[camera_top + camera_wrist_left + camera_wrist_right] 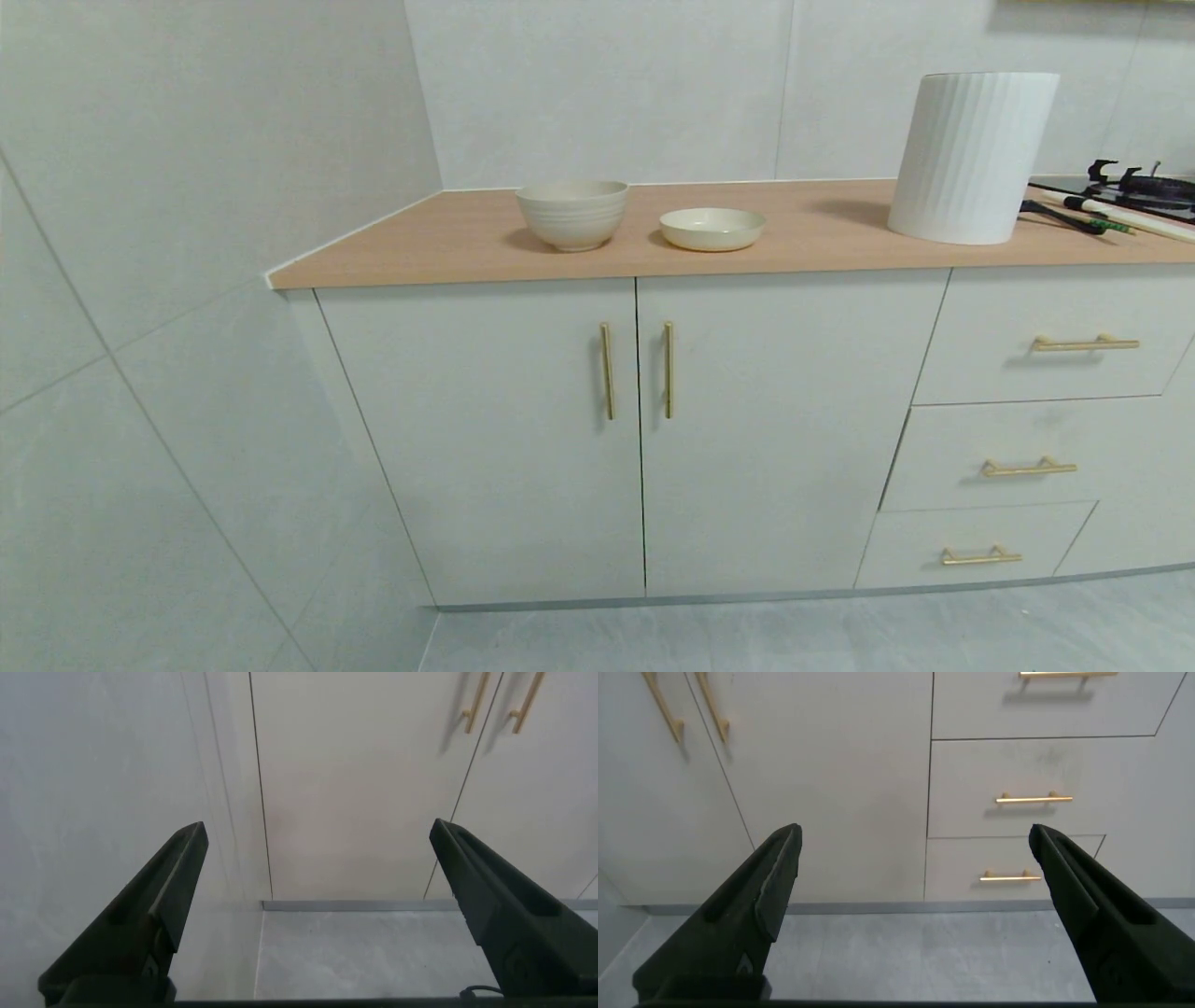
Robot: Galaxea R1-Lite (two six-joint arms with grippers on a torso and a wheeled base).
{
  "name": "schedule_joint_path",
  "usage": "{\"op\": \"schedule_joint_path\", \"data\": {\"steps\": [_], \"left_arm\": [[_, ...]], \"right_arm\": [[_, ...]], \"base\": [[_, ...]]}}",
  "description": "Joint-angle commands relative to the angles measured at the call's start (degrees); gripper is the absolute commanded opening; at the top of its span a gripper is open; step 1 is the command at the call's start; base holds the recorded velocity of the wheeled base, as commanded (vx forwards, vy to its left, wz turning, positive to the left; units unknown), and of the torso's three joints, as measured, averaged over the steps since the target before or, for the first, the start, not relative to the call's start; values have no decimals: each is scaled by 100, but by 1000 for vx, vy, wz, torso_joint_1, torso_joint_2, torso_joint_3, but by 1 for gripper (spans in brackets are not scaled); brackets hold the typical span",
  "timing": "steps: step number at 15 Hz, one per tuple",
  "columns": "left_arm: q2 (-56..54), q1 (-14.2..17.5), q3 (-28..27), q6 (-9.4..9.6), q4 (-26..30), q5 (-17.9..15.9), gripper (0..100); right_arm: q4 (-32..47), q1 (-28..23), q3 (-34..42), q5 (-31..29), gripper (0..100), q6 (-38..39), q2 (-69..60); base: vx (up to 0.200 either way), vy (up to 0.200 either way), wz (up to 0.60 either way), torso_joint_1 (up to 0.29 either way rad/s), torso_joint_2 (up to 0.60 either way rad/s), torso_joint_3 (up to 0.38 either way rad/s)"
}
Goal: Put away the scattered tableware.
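While both arms hang low facing the closed cupboard doors (pixel 485 439), my left fingers (pixel 168 887) and right fingers (pixel 766 887) are spread wide, holding nothing. I judge that readies them for a grasp. The bowl (pixel 571 215) and shallow dish (pixel 711 229) sit side by side on the worktop (pixel 822 247), well above my fingers.

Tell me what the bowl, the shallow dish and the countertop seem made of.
Bowl: cream ceramic or matte plastic, judging by faint ridges and dull surface. Shallow dish: similar, slightly glossier inside. Countertop: probably wood-look laminate, with even tan grain and flat sheen.
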Motion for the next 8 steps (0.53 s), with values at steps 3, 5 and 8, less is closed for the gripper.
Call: {"op": "schedule_joint_path", "data": {"steps": [3,5,8], "left_arm": [[9,2,0,-2,0,4,100],[9,2,0,-2,0,4,100],[9,2,0,-2,0,4,100]], "right_arm": [[0,-1,0,2,100,-3,0],[0,-1,0,2,100,-3,0],[0,-1,0,2,100,-3,0]], "base": [[0,0,0,0,0,0],[0,0,0,0,0,0],[0,0,0,0,0,0]]}}
